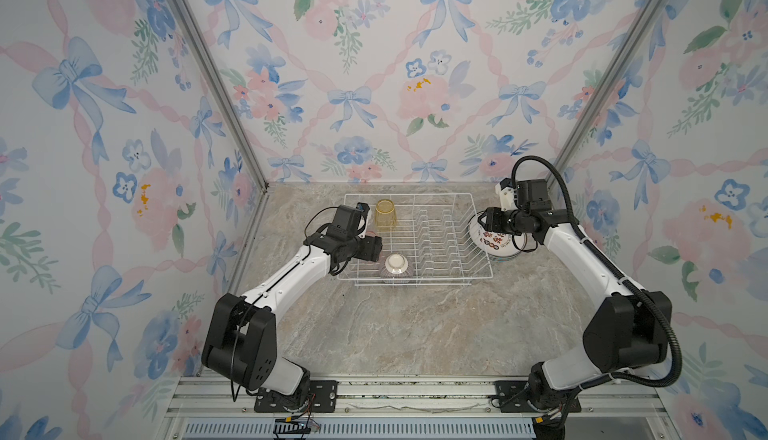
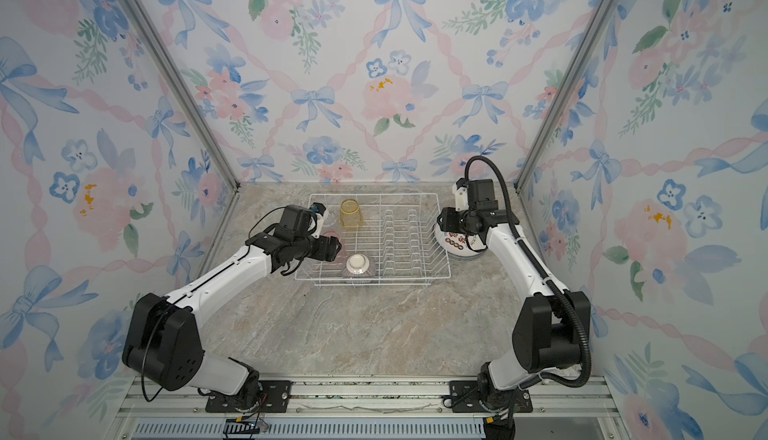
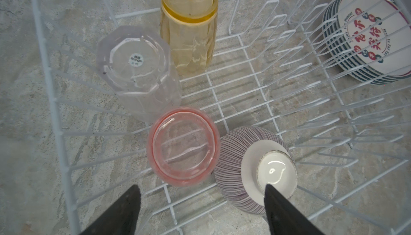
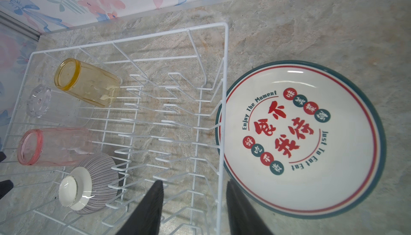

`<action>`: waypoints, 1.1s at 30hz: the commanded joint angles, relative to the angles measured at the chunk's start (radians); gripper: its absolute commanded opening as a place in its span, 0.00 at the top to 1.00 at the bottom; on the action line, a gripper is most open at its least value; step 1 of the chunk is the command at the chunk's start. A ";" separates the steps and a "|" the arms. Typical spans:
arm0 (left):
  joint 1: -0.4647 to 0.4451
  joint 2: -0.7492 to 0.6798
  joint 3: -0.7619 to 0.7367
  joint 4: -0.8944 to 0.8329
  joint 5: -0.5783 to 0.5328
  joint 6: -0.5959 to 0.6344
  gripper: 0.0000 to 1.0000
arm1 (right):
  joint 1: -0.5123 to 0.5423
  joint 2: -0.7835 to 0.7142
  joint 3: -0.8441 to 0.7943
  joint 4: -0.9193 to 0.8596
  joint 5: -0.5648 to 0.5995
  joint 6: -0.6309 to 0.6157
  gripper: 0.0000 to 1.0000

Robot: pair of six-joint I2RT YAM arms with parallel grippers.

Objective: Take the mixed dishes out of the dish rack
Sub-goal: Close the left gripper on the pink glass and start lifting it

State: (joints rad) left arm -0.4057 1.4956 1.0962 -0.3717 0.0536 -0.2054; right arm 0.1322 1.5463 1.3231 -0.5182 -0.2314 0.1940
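Observation:
The white wire dish rack (image 1: 409, 195) sits at the back of the marble top. Upside down at its left end stand a yellow tumbler (image 3: 189, 22), a clear tumbler (image 3: 135, 67), a pink tumbler (image 3: 183, 147) and a purple-striped bowl (image 3: 235, 156) with a white foot. A stack of printed plates (image 4: 300, 138) lies flat on the counter just outside the rack's right rim. My left gripper (image 3: 201, 189) hangs open above the pink tumbler and the bowl, holding nothing. My right gripper (image 4: 195, 184) is open over the rack's right rim beside the plates, also empty.
The rack's upright plate prongs (image 4: 169, 111) hold nothing. Floral walls close in the back and both sides. In both top views the marble counter (image 1: 415, 325) stretches in front of the rack to the arm bases.

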 commanded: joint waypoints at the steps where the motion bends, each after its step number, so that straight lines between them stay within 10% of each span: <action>1: -0.004 0.044 0.040 -0.029 0.008 0.011 0.13 | 0.005 -0.020 -0.013 0.017 -0.014 0.005 0.51; 33: -0.004 0.269 0.165 -0.038 -0.076 0.052 0.17 | -0.020 0.037 -0.036 0.066 -0.060 0.014 0.51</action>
State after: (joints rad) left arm -0.4057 1.7523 1.2404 -0.3920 -0.0040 -0.1745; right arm 0.1188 1.5711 1.3048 -0.4656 -0.2775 0.1944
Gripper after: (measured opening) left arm 0.831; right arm 0.489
